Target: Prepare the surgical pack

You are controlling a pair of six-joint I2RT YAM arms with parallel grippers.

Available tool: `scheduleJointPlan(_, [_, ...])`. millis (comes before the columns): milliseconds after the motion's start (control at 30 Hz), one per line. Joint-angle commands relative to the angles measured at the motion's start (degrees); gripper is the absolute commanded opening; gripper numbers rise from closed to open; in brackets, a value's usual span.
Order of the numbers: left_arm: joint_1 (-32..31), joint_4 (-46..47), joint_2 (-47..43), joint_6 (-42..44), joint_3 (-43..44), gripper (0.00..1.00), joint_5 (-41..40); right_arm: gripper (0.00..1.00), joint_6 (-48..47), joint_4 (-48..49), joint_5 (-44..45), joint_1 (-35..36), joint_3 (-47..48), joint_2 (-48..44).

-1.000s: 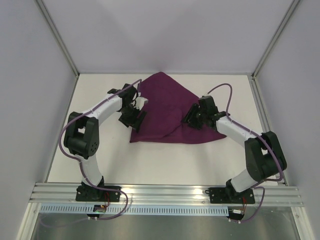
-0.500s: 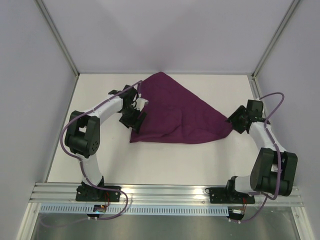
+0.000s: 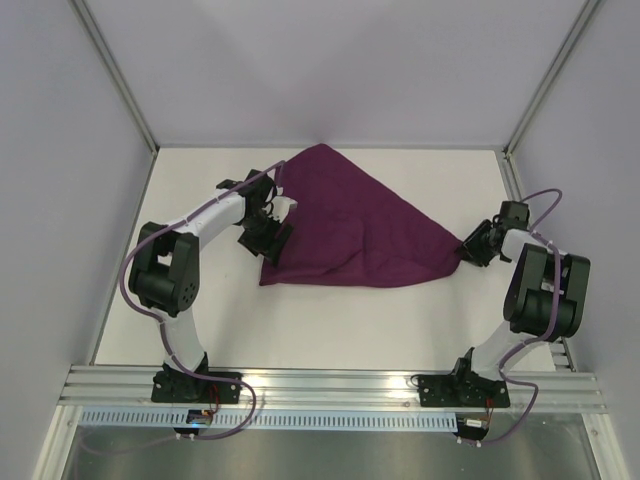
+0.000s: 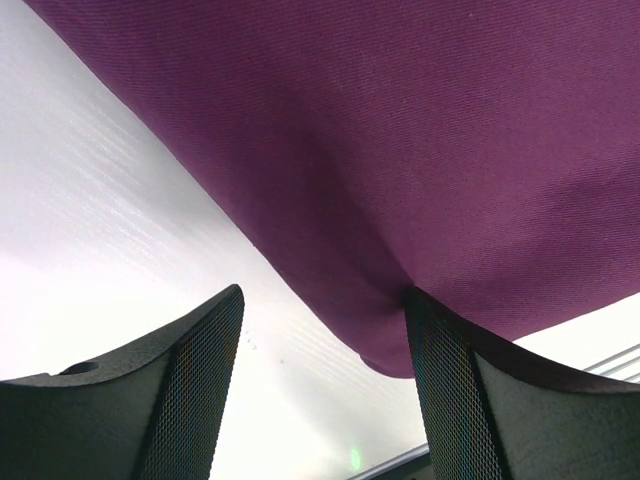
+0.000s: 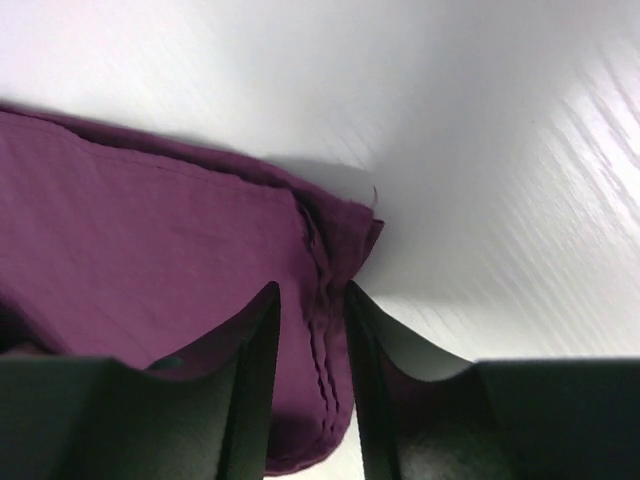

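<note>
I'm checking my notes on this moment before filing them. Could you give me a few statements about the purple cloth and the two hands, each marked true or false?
1. The cloth lies on the white table, folded to a roughly triangular shape. True.
2. The left hand is shut tight on the cloth. False: its fingers stand wide apart at the cloth's left edge.
3. The right hand has the cloth's right corner between its fingers. True.
4. A pair of scissors lies in plain sight on top of the cloth. False: nothing shows on top of the cloth.
5. Both hands are at the same side of the cloth. False: they are at opposite sides.
</note>
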Motion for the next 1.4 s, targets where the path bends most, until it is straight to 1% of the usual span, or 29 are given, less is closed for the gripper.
scheduleJointPlan(0, [-0.1,-1.3,-2.9,1.3,0.7,0.75,0.4,0.34,-1.2,0.9,-3.6,0.4,-0.5,5.6])
scheduleJointPlan(100, [-0.1,-1.5,-3.0,1.5,0.8,0.75,0.4,0.20,-0.4,1.2,-4.5,0.4,0.4,6.7])
scheduleJointPlan(133, [-0.1,-1.7,-3.2,1.5,0.9,0.75,0.3,0.06,-0.2,1.2,-4.6,0.4,0.9,6.8])
scheduleJointPlan(167, [-0.1,-1.8,-3.3,1.7,0.9,0.75,0.3,0.00,-0.1,1.1,-4.8,0.2,1.1,6.5])
scheduleJointPlan(333, [-0.1,-1.9,-4.2,2.4,0.3,0.75,-0.3,0.01,0.9,1.2,-6.5,0.5,0.4,0.3])
scheduleJointPlan(433, [-0.1,-1.9,-4.4,2.8,0.0,0.75,-0.6,0.00,0.8,-0.7,-4.8,2.1,1.1,-6.1])
scheduleJointPlan(633, [0.3,-1.6,-4.8,3.2,-0.9,0.75,-1.0,0.00,2.4,-3.6,-2.0,8.8,3.5,-16.3])
scheduleJointPlan(733, [0.9,-1.3,-4.8,3.6,-1.4,0.75,-1.2,0.01,4.3,-4.7,-0.5,13.1,5.7,-19.5])
scheduleJointPlan(767, [1.1,-1.1,-4.7,3.8,-1.6,0.75,-1.3,0.00,4.8,-4.9,0.5,16.1,7.0,-20.1])
scheduleJointPlan(800, [1.3,-0.9,-4.5,3.8,-1.8,0.75,-1.7,0.01,5.9,-5.1,1.0,17.4,8.0,-20.5])
scheduleJointPlan(867, [1.5,0.1,-3.6,3.8,-2.0,0.74,-2.0,0.01,6.9,-5.3,2.9,24.1,10.9,-20.9])
scheduleJointPlan(933, [1.6,1.0,-2.9,3.4,-1.9,0.73,-2.4,0.00,9.0,-4.2,3.9,27.9,12.9,-20.6])
scheduleJointPlan(967, [1.5,1.3,-2.3,2.9,-1.8,0.72,-2.5,0.00,9.9,-3.9,4.8,31.5,14.1,-19.8])
scheduleJointPlan(1033, [1.5,2.0,-1.9,2.5,-1.3,0.71,-2.8,0.01,12.2,-1.8,5.4,34.9,16.9,-18.8])
scheduleJointPlan(1067, [1.5,2.1,-1.5,2.5,-1.1,0.71,-2.7,0.01,12.9,-0.9,6.0,38.4,17.7,-18.2])
scheduleJointPlan(1133, [1.5,2.9,-1.3,2.4,-0.8,0.71,-2.2,0.00,14.6,1.2,6.8,41.8,20.7,-15.6])
scheduleJointPlan(1167, [1.5,3.1,-1.1,2.5,-0.7,0.70,-2.2,0.01,15.1,1.8,7.2,44.6,21.9,-14.5])
scheduleJointPlan(1367, [1.5,4.5,-0.3,2.9,-1.0,0.69,-2.5,0.00,19.6,8.0,7.8,53.8,29.3,-3.8])
